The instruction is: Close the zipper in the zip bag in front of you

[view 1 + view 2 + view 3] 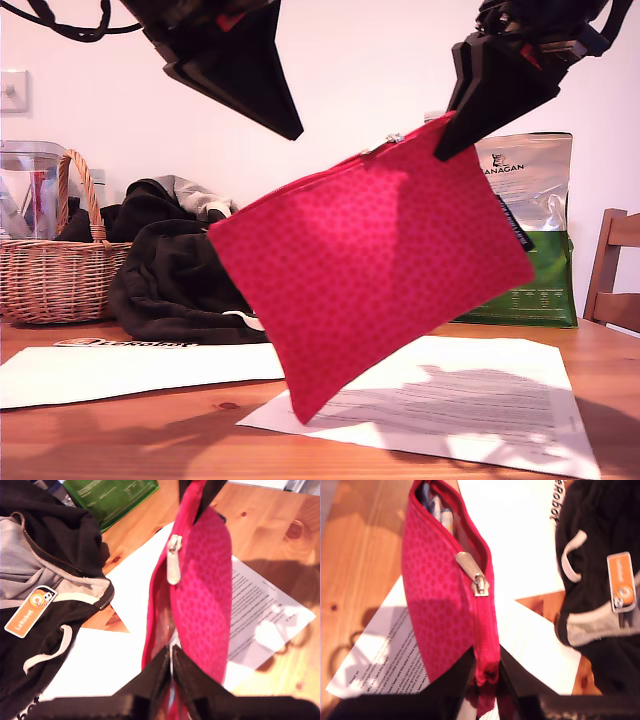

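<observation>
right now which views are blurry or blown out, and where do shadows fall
Exterior view: the wall is washed out, both grippers near-silhouettes, the zip bag shadowing the printed sheet. First wrist view: soft throughout, white paper overexposed. Second wrist view: slider fairly sharp, bright paper glare.

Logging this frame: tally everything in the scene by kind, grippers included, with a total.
Grippers: 2, my first gripper and my second gripper
Zip bag with zipper: 1
Paper sheets: 2, and
Wicker basket: 1
Black hoodie: 1
Canagan foil bag: 1
Wooden chair: 1
Total: 9
</observation>
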You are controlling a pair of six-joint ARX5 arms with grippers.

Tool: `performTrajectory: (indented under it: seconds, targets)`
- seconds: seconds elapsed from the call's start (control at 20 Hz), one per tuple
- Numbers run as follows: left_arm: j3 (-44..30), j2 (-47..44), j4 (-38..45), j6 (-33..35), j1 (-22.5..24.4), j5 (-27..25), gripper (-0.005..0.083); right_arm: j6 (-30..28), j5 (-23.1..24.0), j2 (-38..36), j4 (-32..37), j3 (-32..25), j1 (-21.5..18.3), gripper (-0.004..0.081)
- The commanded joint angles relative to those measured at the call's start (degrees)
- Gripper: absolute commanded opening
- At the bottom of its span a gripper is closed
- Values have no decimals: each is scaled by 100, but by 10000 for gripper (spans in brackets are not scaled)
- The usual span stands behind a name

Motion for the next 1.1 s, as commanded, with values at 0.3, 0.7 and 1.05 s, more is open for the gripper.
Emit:
performTrajectory:
  seconds: [0.3, 0.7, 1.05]
  targets:
    - [-111, 286, 564, -372, -13, 684, 150, 24, -70, 13, 33, 72, 125, -11]
    - [-111, 649, 1027, -361, 28, 719, 150, 24, -94, 13, 33, 72, 247, -11]
    - [-111, 715, 1045, -361, 216, 702, 150, 24, -96, 13, 33, 72, 247, -11]
